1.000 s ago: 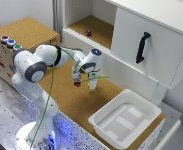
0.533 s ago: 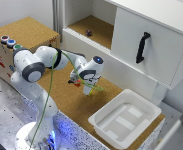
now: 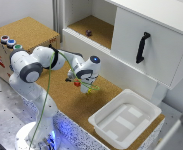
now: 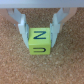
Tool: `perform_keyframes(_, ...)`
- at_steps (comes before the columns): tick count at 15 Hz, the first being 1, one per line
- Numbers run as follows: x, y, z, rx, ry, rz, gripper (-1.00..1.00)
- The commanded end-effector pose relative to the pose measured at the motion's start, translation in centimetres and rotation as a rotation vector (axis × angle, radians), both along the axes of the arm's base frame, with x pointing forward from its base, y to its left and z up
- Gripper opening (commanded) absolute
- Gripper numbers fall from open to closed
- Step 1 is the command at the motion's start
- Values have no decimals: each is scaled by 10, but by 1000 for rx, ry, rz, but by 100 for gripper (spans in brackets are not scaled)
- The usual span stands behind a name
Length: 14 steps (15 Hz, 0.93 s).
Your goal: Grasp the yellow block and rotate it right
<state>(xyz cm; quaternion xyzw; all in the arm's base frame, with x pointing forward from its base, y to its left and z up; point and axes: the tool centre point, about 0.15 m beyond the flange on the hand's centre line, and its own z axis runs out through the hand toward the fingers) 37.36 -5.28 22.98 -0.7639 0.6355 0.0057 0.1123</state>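
The yellow block [image 4: 40, 41] is held above the cork surface, with dark letters on its top face. My gripper [image 4: 41, 31] is down over it, and its two fingers [image 4: 21, 26] press against opposite sides, shut on the block. In the exterior view the gripper [image 3: 84, 86] is low over the cork board in the middle, and the hand hides most of the block.
A small red block [image 3: 77, 84] lies right beside the gripper. A white bin [image 3: 125, 120] stands on the exterior view's right. A white cabinet has an open shelf holding a tiny dark purple object [image 3: 89, 33] and a door with a black handle [image 3: 142, 47]. A cork-topped box [image 3: 26, 31] stands at the left.
The hand has sunk a little lower over the cork board and still holds the block. The red block and the bin have not moved.
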Motion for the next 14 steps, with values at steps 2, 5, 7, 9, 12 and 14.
perform_keyframes(2, -8, 9, 12, 31, -194, 61, 100)
perform_keyframes(5, -29, 10, 19, 27, -215, 147, 100)
perform_keyframes(7, -38, 14, 26, 52, -238, 264, 100)
perform_keyframes(9, -43, 21, 37, 49, -239, 431, 100)
perform_keyframes(12, -70, 28, 49, 27, -184, 673, 100)
perform_keyframes(14, -86, 24, 55, 6, -137, 808, 100)
